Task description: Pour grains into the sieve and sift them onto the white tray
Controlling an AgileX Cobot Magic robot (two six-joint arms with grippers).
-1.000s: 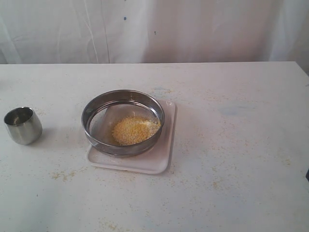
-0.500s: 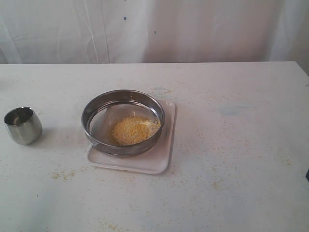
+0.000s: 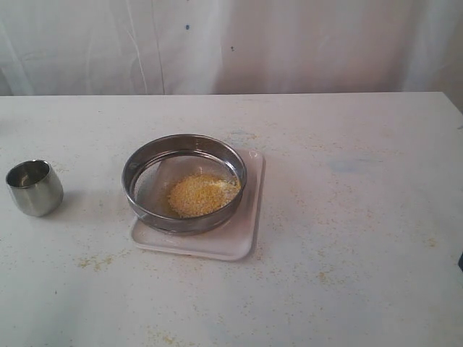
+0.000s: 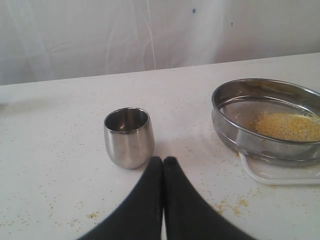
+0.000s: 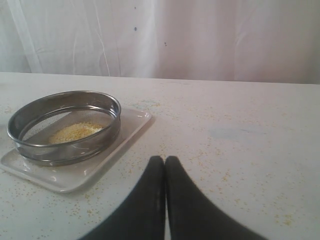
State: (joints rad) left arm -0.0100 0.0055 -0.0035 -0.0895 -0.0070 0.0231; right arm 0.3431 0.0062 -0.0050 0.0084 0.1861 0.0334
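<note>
The round steel sieve (image 3: 184, 182) rests on the white tray (image 3: 242, 231) at the table's middle, with a heap of yellow grains (image 3: 200, 194) inside it. The same sieve (image 4: 265, 117) and grains (image 4: 287, 126) show in the left wrist view, and the sieve (image 5: 65, 125) on the tray (image 5: 127, 129) in the right wrist view. My left gripper (image 4: 163, 161) is shut and empty, its tips well back from the small steel cup (image 4: 127, 136). Off to the side of the tray, my right gripper (image 5: 164, 160) is shut on nothing above bare table. Neither gripper shows in the exterior view.
The small steel cup (image 3: 34, 188) stands upright at the table's left, apart from the tray. Stray grains (image 3: 94, 260) lie scattered over the white tabletop. A white curtain (image 3: 231, 43) hangs behind the table's far edge.
</note>
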